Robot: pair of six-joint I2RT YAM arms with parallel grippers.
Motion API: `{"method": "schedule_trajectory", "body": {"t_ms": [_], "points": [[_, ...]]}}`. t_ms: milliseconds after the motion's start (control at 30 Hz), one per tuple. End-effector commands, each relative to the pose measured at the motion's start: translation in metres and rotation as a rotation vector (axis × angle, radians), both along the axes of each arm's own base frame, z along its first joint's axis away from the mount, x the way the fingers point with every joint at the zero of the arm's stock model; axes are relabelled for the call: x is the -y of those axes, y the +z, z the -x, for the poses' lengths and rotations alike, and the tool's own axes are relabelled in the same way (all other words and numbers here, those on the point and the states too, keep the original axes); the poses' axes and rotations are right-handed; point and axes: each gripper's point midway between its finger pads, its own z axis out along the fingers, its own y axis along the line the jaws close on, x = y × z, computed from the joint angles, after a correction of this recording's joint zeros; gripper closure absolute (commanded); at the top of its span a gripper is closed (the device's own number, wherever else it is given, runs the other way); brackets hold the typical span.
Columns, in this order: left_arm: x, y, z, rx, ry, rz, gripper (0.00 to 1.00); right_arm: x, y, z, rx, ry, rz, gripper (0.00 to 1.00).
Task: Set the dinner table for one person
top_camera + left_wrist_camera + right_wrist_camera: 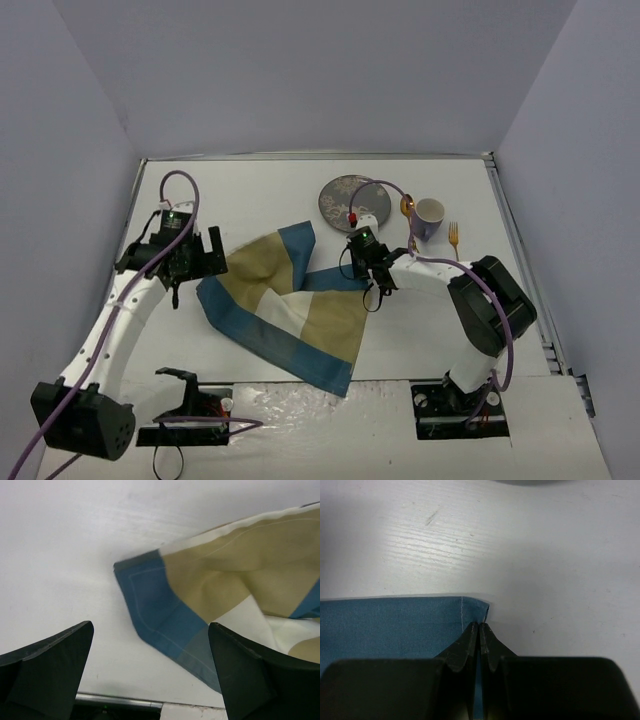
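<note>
A blue-and-tan checked placemat lies rumpled on the white dinner table. My right gripper is shut on the placemat's right blue corner, low over the table; its fingertips pinch the cloth edge. My left gripper is open and empty just left of the placemat's left corner, with its fingers spread wide above the table. A grey patterned plate, a lavender cup, a spoon and a gold fork lie at the back right.
Grey walls enclose the table on three sides. A metal rail runs along the table edge below my left gripper. The arm bases stand at the near edge. A purple cable arcs over the plate and cup.
</note>
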Motion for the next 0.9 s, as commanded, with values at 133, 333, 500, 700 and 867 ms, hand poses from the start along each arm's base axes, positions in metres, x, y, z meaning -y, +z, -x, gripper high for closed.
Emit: {"method": "schedule_trajectory", "body": {"t_ms": [133, 333, 500, 700, 867], "points": [[0.101, 0.061, -0.125, 0.230, -0.602, 0.014, 0.03, -0.007, 0.025, -0.008, 0.069, 0.055, -0.030, 1.00], [0.166, 0.071, -0.164, 0.253, -0.925, 0.072, 0.03, -0.016, 0.026, -0.008, 0.068, 0.095, -0.049, 1.00], [0.193, 0.060, -0.171, 0.175, -1.043, 0.168, 0.03, -0.017, 0.026, -0.008, 0.068, 0.099, -0.052, 1.00], [0.212, 0.026, -0.155, 0.057, -1.119, 0.208, 0.03, -0.017, 0.028, -0.009, 0.074, 0.093, -0.056, 1.00], [0.214, -0.001, -0.153, -0.016, -1.094, 0.216, 0.13, -0.017, 0.029, -0.009, 0.075, 0.092, -0.057, 1.00]]}}
